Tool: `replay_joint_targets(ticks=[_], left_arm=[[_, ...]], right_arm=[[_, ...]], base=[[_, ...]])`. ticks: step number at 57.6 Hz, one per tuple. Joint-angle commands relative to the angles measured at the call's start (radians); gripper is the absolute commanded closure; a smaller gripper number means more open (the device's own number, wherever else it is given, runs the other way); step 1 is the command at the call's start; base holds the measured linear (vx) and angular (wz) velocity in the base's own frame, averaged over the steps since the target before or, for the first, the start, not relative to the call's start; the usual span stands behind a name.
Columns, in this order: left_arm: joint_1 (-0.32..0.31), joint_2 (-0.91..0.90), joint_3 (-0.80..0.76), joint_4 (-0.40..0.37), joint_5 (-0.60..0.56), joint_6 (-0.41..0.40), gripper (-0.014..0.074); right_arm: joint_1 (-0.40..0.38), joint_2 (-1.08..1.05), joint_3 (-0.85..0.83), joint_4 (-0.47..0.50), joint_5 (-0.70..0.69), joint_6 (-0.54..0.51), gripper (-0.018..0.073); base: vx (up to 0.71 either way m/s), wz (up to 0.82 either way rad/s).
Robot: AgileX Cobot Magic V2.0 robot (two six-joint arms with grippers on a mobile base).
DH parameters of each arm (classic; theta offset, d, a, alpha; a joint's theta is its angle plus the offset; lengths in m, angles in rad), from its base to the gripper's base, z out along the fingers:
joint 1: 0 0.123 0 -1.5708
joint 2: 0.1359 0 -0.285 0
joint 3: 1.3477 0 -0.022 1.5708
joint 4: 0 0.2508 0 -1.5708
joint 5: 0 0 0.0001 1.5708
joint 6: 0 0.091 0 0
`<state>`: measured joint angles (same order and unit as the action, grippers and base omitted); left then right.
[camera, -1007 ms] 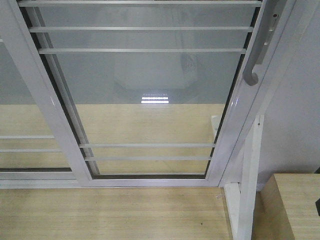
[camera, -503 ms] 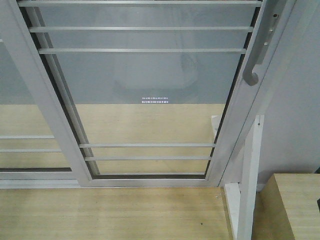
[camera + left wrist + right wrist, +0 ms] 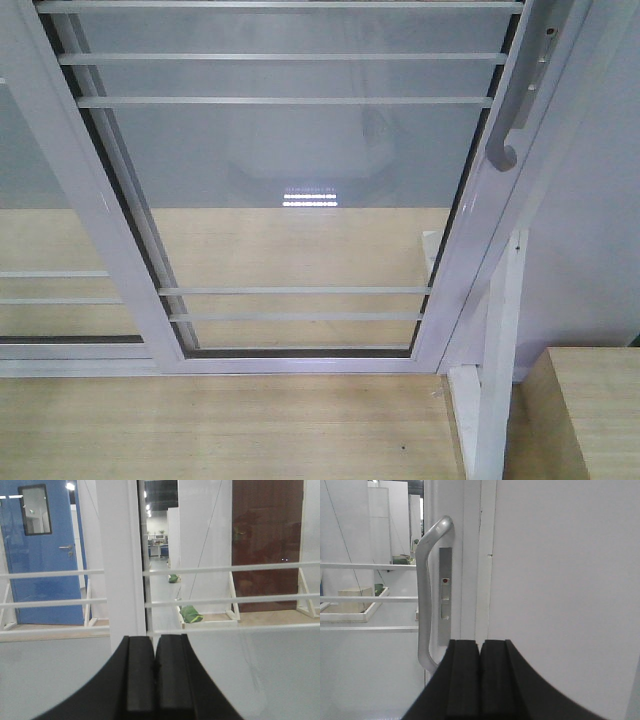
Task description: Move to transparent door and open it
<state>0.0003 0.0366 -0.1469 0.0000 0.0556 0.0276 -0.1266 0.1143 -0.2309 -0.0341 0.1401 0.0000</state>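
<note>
Straight ahead of the robot stands the transparent door. It fills most of the front view, upright on the wooden floor, its long axis vertical and its face turned toward the camera. Thin white bars cross the glass horizontally, in one group high up and another near the bottom rail. The curved grey handle runs vertically along the right stile; in the right wrist view it bows out toward the camera beside a narrow lock plate. That stile sits close against the white jamb, with the wall beyond. To the left, partly overlapped by the door, is a second glass panel.

The door's top and the handle's upper end are cut off by the picture edge. Reflections blur what lies behind the glass.

The right hand is near the handle but not touching it, its black fingers pressed together with nothing between them. The left hand is likewise closed and empty, facing a white stile. A wooden table is cropped at lower right.
</note>
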Motion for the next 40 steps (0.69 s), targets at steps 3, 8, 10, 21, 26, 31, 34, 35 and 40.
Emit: replay_joint_targets(ticks=[3,8,10,21,26,31,34,35,40], left_arm=[[0.0,0.106,-0.115,0.0,-0.093,-0.008,0.0603],[0.0,0.195,-0.18,-0.005,-0.109,-0.008,0.0603],[0.0,0.236,-0.207,-0.005,-0.126,-0.008,0.0603],[0.0,0.479,-0.336,0.0,-0.29,-0.008,0.0603],[0.0,0.6,-0.365,-0.005,-0.364,-0.01,0.0603],[0.0,0.698,-0.364,-0.005,-0.436,-0.011,0.0603],[0.0,0.756,-0.364,-0.006,-0.456,-0.011,0.0603],[0.0,0.77,-0.364,-0.006,-0.46,-0.011,0.0602],[0.0,0.851,-0.364,-0.006,-0.466,-0.011,0.0598]], right_arm=[[-0.004,0.137,-0.132,-0.005,-0.078,-0.007,0.0568],[-0.004,0.235,-0.203,-0.005,-0.096,-0.009,0.0568],[-0.004,0.278,-0.23,-0.005,-0.113,-0.009,0.0568],[-0.004,0.508,-0.333,-0.005,-0.251,-0.008,0.0568],[-0.004,0.605,-0.355,-0.005,-0.276,-0.007,0.0568],[-0.004,0.7,-0.359,-0.006,-0.291,-0.007,0.0567],[-0.004,0.756,-0.359,-0.007,-0.307,-0.007,0.0565],[-0.004,0.769,-0.359,-0.008,-0.311,-0.007,0.0565],[-0.004,0.839,-0.359,-0.008,-0.342,-0.007,0.0558]], base=[[0.0,0.0],[0.0,0.0],[0.0,0.0],[0.0,0.0],[0.0,0.0],[0.0,0.0],[0.0,0.0],[0.0,0.0],[0.0,0.0]])
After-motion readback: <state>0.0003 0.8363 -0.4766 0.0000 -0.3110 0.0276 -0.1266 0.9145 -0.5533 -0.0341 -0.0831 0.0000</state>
